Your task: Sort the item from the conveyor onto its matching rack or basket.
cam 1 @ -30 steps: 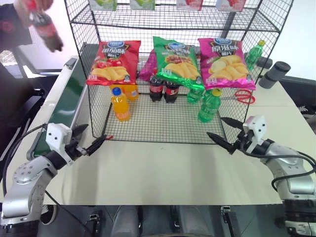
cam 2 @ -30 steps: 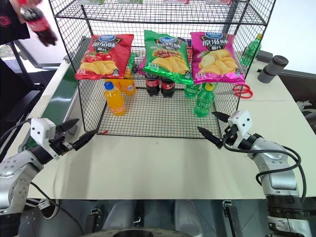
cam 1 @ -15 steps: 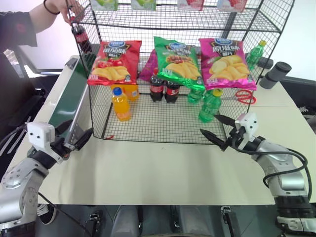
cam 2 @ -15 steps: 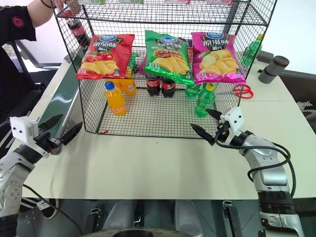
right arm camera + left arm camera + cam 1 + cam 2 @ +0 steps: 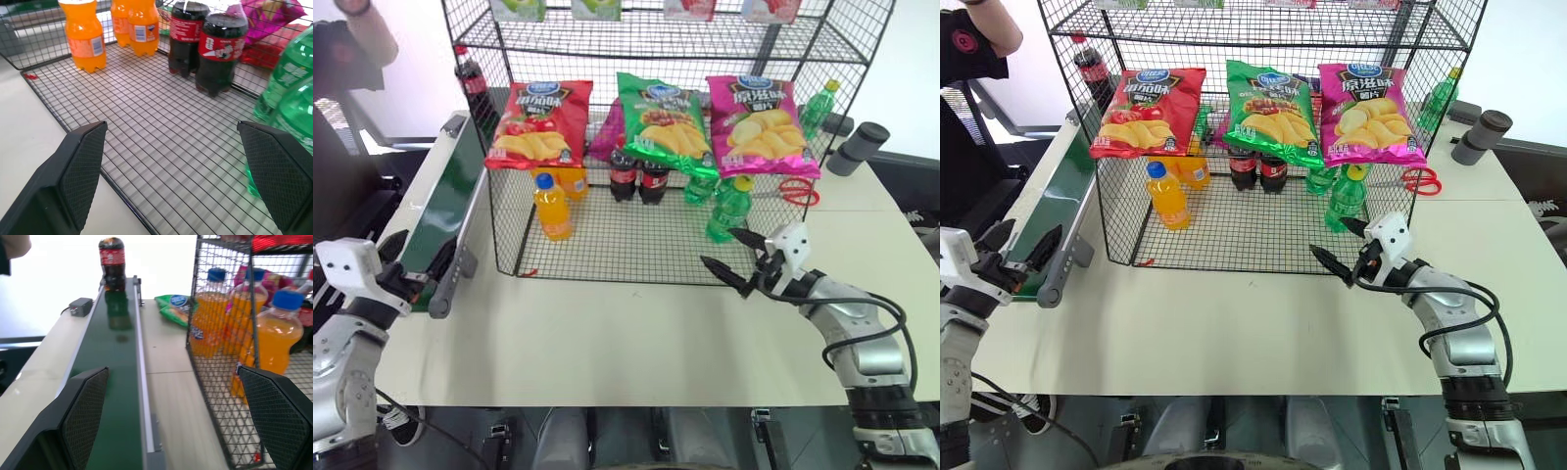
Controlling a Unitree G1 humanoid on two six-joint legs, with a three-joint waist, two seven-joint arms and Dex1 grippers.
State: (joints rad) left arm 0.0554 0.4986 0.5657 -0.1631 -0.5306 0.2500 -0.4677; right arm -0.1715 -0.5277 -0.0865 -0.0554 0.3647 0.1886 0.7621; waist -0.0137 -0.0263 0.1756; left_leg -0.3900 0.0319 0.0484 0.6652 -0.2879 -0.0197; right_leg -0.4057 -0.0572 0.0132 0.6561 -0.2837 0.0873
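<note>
Left wrist view: cola bottle [image 5: 112,262] upright, conveyor [image 5: 110,382] far end

from the head, looking forward and down over the counter [image 5: 636,343] and wire rack [image 5: 499,186]. from the left wrist, low along the conveyor [image 5: 115,382]. from the right wrist, close at the rack floor; orange bottles [image 5: 85,36] shared.

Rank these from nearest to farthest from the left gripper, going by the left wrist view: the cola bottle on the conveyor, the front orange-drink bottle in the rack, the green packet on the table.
1. Front orange-drink bottle, just inside the rack's near corner.
2. Green packet, on the table between the conveyor and the rack.
3. Cola bottle, upright at the conveyor's far end.

Left gripper is open at the conveyor's near end.
</note>
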